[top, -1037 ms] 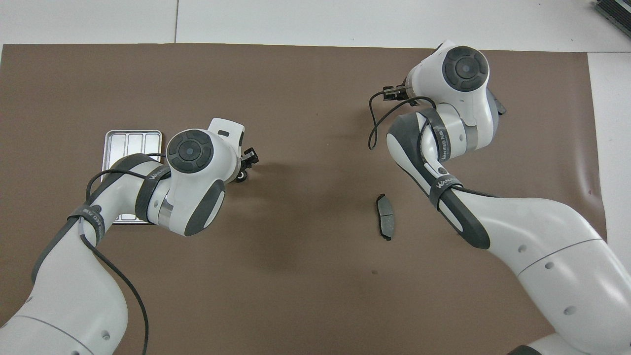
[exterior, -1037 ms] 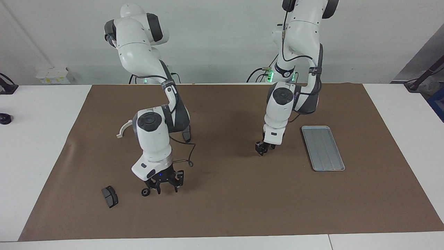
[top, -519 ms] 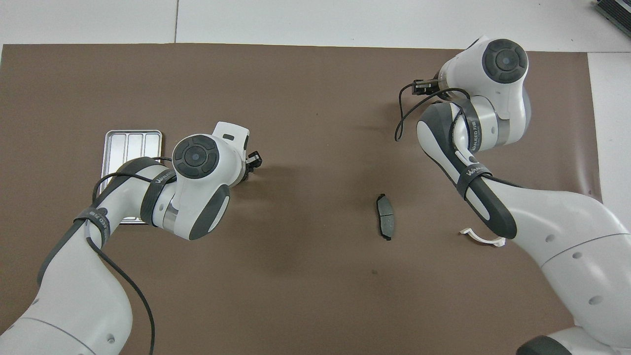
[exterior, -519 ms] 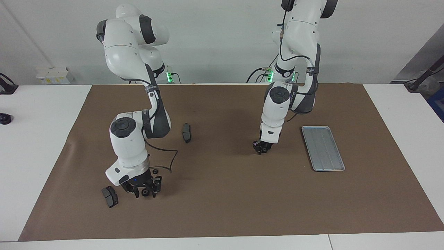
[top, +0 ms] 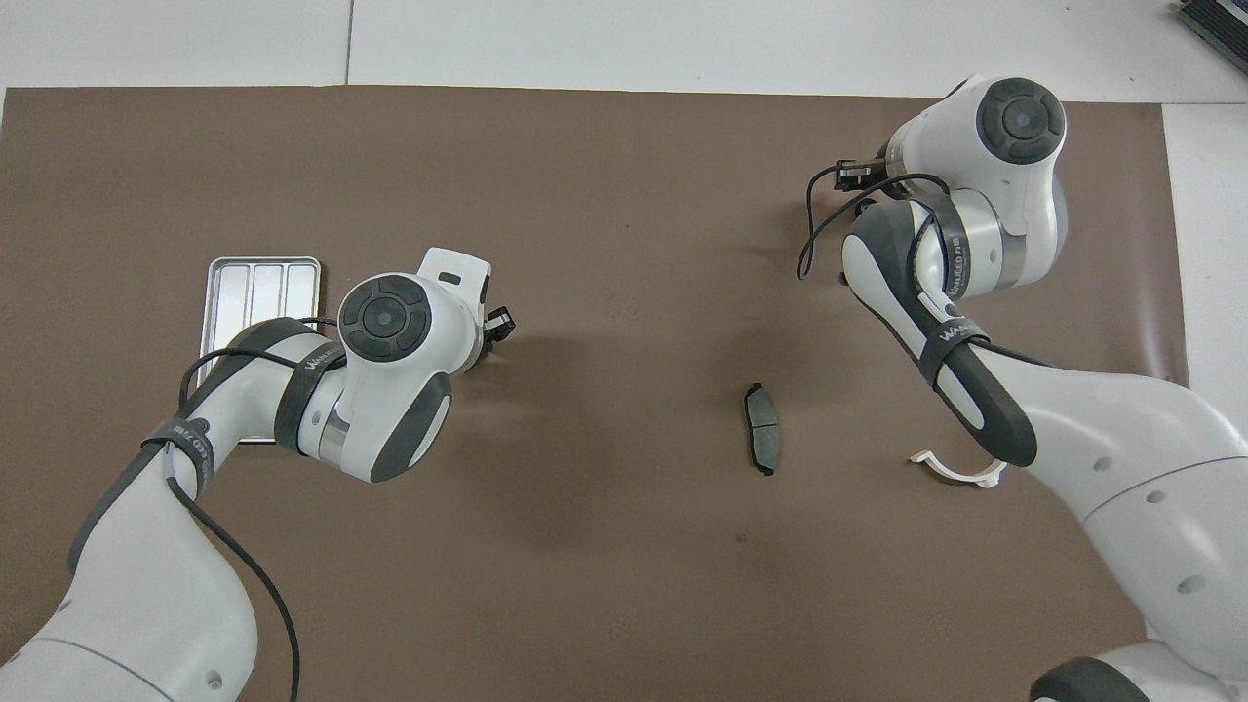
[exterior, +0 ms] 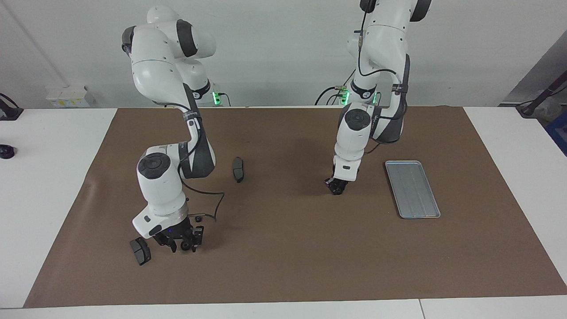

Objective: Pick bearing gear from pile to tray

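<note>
Brown mat (exterior: 288, 266) bears a ridged, silver-grey tray (exterior: 412, 189).

The mat (exterior: 288, 248) is plain brown on a white table (exterior: 48, 177). The tray (exterior: 412, 189) is silver-grey with lengthwise ridges. The 2 curved pads (exterior: 140, 250) (exterior: 238, 169) are dark grey, the half-ring bracket (top: 955, 473) white, the arms white with dark grey joints.

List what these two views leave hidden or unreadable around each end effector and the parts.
- Right end effector: the overhead view hides it under its own wrist; the facing view cannot show whether it grips the small black ring between its fingers.
- Left end effector: the wrist partly covers the fingers, making the exact load hard to tell.
- White half-ring bracket: the right arm hides it in the facing view.
- Flat silver ridged metal tray: the left arm covers part of it in the overhead view.
</note>
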You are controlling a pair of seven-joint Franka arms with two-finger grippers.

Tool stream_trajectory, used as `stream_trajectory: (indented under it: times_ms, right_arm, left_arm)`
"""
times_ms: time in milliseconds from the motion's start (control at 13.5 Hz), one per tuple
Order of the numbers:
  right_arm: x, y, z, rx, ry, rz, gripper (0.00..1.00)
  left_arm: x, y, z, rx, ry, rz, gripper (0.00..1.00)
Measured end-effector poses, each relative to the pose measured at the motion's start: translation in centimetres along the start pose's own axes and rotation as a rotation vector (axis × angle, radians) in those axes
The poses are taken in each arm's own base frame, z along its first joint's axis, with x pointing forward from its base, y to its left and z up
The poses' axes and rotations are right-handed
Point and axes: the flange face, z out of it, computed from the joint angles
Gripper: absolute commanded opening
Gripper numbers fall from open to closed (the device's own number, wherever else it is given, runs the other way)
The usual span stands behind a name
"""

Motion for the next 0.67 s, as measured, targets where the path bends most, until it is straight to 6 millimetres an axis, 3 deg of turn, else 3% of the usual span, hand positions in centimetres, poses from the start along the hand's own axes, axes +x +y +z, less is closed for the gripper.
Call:
stream_trajectory:
  times_ms: [148, 296, 519, 667]
  right_arm:
    - [-0.3, 0.0, 0.5, -0.001, -0.012, -0.001, 0.61]
    - [-0.7, 0.0, 1.0, -0.003, -0.024, -0.002, 0.61]
    - [-1.4, 0.5, 1.9, -0.007, -0.047, 0.003, 0.59]
    - [-1.6, 0.8, 2.3, -0.009, -0.057, 0.006, 0.55]
  left_arm:
    - [0.7, -0.4, -1.4, 0.007, 0.003, 0.006, 0.00]
    - [3.1, -2.7, -4.7, 0.020, 0.009, 0.037, 0.00]
    - [8.7, -10.1, -9.8, 0.038, 0.016, 0.096, 0.00]
    - [12.7, -16.3, -11.2, 0.038, 0.017, 0.160, 0.00]
